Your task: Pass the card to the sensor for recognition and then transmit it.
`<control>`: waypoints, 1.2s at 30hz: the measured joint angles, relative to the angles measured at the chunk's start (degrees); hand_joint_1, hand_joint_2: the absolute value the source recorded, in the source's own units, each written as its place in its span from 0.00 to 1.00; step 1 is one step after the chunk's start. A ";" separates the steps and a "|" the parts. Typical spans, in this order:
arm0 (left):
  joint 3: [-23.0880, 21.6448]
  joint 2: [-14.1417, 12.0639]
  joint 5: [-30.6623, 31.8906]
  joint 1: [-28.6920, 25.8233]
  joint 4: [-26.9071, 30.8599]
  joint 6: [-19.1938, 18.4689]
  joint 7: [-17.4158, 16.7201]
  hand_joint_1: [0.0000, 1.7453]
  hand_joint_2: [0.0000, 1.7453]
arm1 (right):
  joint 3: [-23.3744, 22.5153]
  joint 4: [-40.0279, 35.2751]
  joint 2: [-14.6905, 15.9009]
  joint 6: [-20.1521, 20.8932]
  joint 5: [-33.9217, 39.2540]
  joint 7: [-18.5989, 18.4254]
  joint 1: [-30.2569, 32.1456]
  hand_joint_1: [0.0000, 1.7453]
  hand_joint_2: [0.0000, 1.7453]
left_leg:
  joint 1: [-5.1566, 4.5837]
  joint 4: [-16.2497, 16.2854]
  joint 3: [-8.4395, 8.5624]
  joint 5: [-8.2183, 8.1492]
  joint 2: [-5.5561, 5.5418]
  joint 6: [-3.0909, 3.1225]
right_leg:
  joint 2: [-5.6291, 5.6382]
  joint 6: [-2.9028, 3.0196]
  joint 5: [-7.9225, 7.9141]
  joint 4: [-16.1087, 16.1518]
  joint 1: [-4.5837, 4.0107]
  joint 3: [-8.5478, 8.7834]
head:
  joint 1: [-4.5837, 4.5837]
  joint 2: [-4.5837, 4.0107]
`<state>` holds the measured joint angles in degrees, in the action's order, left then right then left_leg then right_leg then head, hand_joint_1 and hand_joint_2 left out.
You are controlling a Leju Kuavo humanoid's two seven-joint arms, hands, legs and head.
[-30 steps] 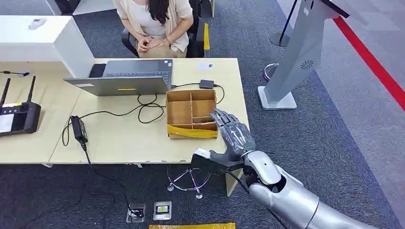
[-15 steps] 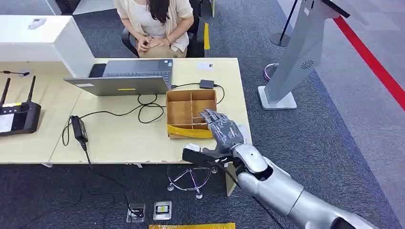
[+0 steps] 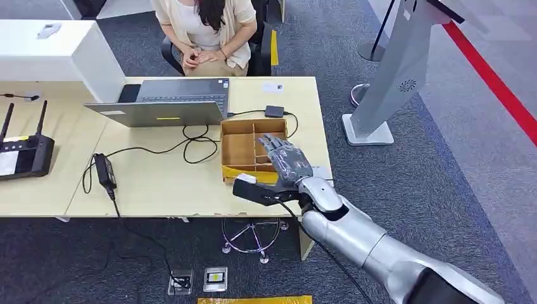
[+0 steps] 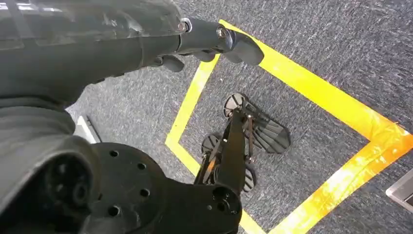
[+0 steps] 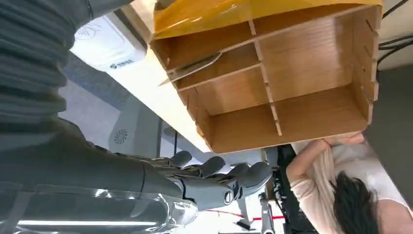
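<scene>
The desk [image 3: 158,183] is carrying a laptop [image 3: 166,104] and a divided wooden tray [image 3: 244,149]. The right hand [image 3: 286,161] is hovering over the tray, fingers spread, holding nothing. The card [image 5: 192,68] is leaning inside a narrow tray compartment. The white sensor [image 5: 104,41] is lying just beside the tray.

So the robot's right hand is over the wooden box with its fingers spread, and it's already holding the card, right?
Not quite. The right hand is over the divided wooden box with fingers spread, but it holds nothing. The right wrist view shows the card leaning in a compartment of the box, apart from the fingers.
</scene>
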<state>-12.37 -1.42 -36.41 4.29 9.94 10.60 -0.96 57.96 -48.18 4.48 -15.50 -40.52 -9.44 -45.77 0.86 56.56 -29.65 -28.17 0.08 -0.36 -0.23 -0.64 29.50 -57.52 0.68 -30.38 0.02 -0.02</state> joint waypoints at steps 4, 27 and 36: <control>-0.04 0.00 -0.20 -0.01 0.00 0.20 -0.04 0.00 0.00 | 0.13 2.73 -1.29 -0.46 0.81 0.37 -0.80 0.00 1.00 | 0.00 0.00 0.00 0.01 0.00 0.00 | 0.00 0.00 0.00 0.00 0.00 0.00 | 0.00 0.00; -0.59 -0.02 -1.14 0.00 0.00 0.15 -0.07 0.00 0.00 | 0.46 13.10 -4.68 -1.33 3.12 1.79 -3.05 0.00 1.00 | 0.00 0.00 0.00 0.01 0.00 0.00 | 0.01 0.00 0.00 0.00 0.00 -0.01 | 0.00 0.00; -0.61 -0.02 -1.66 -0.01 0.00 0.57 -0.07 0.00 0.00 | 0.46 15.30 -5.79 -1.33 3.37 2.67 -3.25 0.00 1.00 | 0.00 0.00 -0.01 0.01 0.00 0.00 | 0.00 0.00 0.00 0.00 0.00 -0.01 | 0.00 0.00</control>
<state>-12.98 -1.44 -38.08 4.27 9.94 11.17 -1.03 58.42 -32.87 -1.31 -16.83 -37.16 -6.78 -49.03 0.86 56.56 -29.66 -28.16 0.08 -0.37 -0.24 -0.64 29.49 -57.52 0.68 -30.39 0.02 -0.02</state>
